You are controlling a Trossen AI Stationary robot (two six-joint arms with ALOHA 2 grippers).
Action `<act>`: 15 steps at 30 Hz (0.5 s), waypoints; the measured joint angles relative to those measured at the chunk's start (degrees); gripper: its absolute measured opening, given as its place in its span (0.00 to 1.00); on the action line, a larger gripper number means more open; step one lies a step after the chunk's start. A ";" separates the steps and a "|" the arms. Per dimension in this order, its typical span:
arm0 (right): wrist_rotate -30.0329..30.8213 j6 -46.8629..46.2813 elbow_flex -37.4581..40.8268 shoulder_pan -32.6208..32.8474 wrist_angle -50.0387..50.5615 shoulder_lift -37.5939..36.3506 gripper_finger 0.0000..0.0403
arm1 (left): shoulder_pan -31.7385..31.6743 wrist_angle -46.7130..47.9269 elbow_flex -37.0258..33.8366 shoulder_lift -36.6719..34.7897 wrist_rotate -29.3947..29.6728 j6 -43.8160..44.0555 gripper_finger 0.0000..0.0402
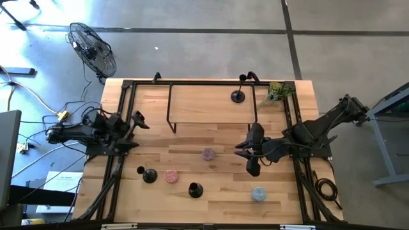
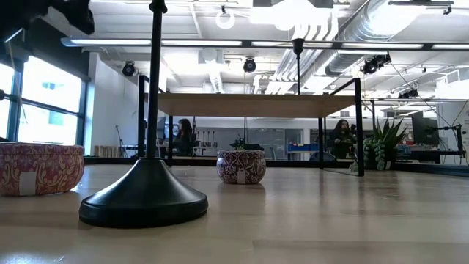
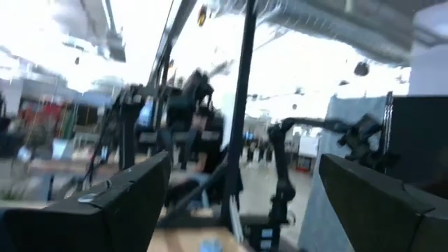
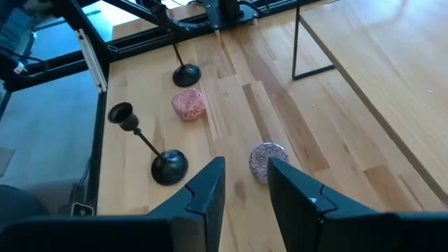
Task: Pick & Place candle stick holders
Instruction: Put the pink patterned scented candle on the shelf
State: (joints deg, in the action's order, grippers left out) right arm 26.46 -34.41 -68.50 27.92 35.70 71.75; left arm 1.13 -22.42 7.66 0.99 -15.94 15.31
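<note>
Wooden table (image 1: 211, 134) in an open workshop; left claw (image 1: 136, 121) released, right claw (image 1: 246, 156) seemingly near-closed, empty.

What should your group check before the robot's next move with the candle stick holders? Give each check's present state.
1. Left gripper open and empty: ok.
2. Right gripper empty: ok, fingers slightly apart over bare wood.
3. Shelf holder upright on the raised shelf: ok.
4. Two table holders upright: ok.
5. Free room around the table holders: not ok, the pink tin stands close between them.
</note>
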 joint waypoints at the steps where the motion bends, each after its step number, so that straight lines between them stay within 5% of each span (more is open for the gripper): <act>1: 0.22 0.00 0.07 0.26 0.19 0.00 0.26 | 0.00 -1.35 0.00 0.00 0.02 0.00 0.90; 9: 3.60 -0.04 0.08 2.84 0.01 0.00 0.26 | 0.00 -10.25 1.95 1.31 1.04 0.00 0.90; 15: 5.56 -0.07 0.06 4.81 0.03 0.02 0.26 | 0.00 -10.05 10.04 11.06 -0.92 0.01 0.90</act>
State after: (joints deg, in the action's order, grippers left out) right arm 32.01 -34.48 -68.45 32.73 35.73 71.77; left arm 1.13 -32.48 17.70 12.06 -16.87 15.32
